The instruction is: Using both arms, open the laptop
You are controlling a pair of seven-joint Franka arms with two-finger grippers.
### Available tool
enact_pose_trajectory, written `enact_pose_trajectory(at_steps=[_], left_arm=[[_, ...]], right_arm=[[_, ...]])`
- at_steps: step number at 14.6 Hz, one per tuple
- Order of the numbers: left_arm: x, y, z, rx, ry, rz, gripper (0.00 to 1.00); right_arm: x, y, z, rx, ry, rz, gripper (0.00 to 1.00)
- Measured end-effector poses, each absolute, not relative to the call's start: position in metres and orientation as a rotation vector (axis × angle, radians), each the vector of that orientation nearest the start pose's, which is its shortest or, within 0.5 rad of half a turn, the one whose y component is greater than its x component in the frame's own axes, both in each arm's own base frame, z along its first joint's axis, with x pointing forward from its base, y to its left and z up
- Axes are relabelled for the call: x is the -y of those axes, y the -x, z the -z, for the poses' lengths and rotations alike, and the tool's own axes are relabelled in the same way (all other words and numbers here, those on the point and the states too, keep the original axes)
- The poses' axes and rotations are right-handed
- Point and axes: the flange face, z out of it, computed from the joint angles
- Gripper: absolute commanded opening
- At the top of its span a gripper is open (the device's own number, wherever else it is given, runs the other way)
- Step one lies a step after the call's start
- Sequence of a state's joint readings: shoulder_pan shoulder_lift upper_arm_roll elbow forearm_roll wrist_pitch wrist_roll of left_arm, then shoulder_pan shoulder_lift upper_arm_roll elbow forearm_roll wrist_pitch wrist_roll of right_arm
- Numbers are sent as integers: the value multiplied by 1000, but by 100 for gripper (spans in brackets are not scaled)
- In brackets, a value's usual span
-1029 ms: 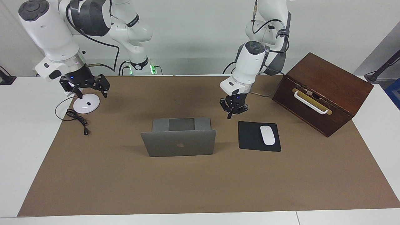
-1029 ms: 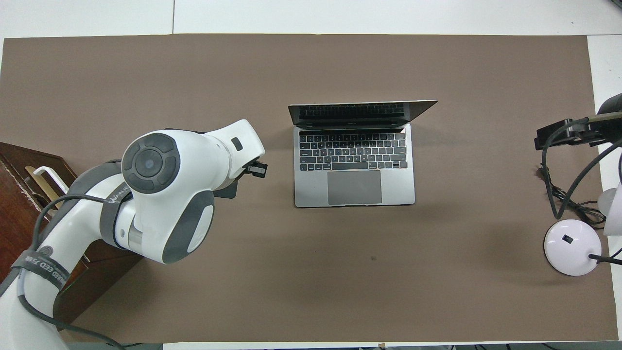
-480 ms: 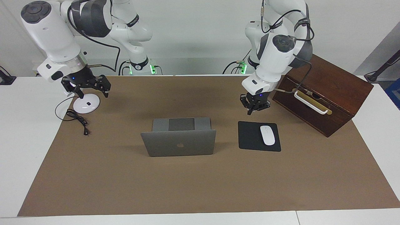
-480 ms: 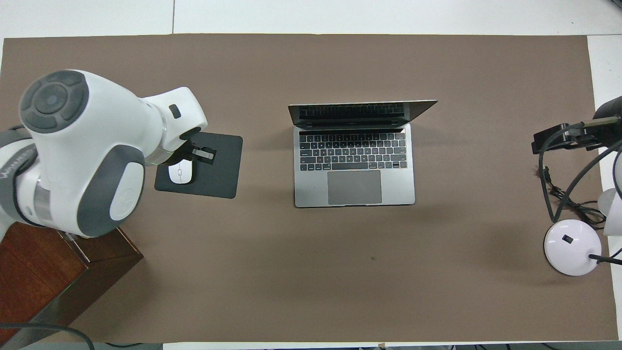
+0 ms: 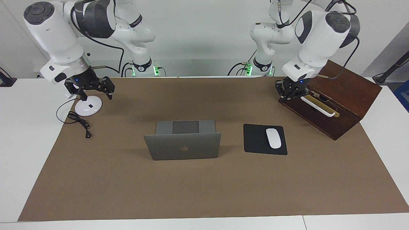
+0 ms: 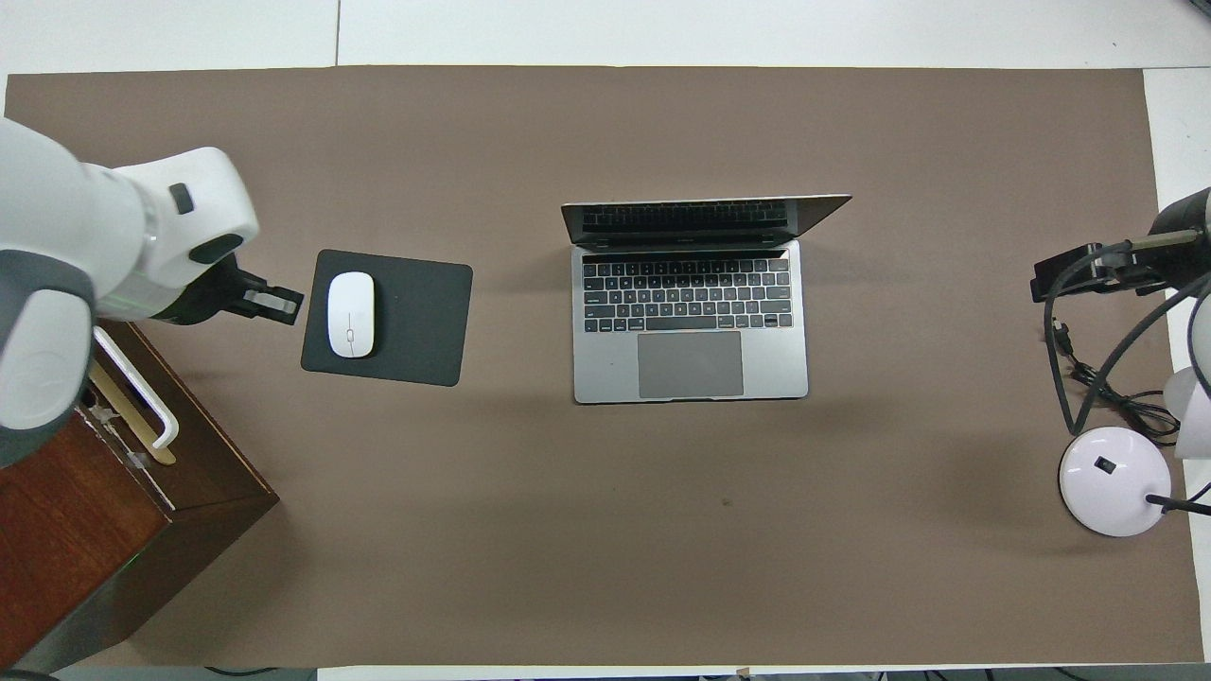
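Observation:
The silver-grey laptop (image 5: 183, 147) stands open in the middle of the brown mat, with its lid about upright and the apple logo turned away from the robots. Its keyboard deck (image 6: 691, 322) lies flat toward the robots. My left gripper (image 5: 289, 91) is in the air by the wooden box's corner, well clear of the laptop; in the overhead view it (image 6: 274, 303) is beside the mouse pad. My right gripper (image 5: 93, 91) is open and empty over the mat in front of the white round base at the right arm's end, also seen in the overhead view (image 6: 1074, 274).
A dark wooden box (image 5: 332, 95) with a white handle stands at the left arm's end. A black mouse pad (image 5: 255, 139) with a white mouse (image 5: 273, 138) lies between box and laptop. A white round base (image 5: 88, 107) with a black cable (image 5: 80, 121) lies at the right arm's end.
The left arm has swung away from the laptop, past the mouse pad, to the wooden box. The right gripper has barely moved. The laptop is as it was.

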State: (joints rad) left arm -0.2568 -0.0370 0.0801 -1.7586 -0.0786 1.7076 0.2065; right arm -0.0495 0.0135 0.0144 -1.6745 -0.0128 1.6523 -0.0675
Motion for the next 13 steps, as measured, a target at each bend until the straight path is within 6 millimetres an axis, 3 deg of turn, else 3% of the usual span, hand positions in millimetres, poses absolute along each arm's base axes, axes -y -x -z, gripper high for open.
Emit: enact_pose_trajectory(at_steps=[5,6,7,10,13], left_arm=[[46,-526,-594,-545,3112,-25,0],[34,-526,-596,-511,3116,-22,56],[21,-526,-597,-475,3121,-19,100],[-11,-525,-598,-392,3133,-14,100],[-25,-525,-599,-352,3137,-4,100]], right_arm=[[21,-561,-576,53,3151,-55,99],[21,-561,-576,52,3150,-55,99],[21,-561,-576,52,3148,-55,99],[20,-561,-574,51,3145,-45,99],[20,-560,-570,50,3145,-46,99]])
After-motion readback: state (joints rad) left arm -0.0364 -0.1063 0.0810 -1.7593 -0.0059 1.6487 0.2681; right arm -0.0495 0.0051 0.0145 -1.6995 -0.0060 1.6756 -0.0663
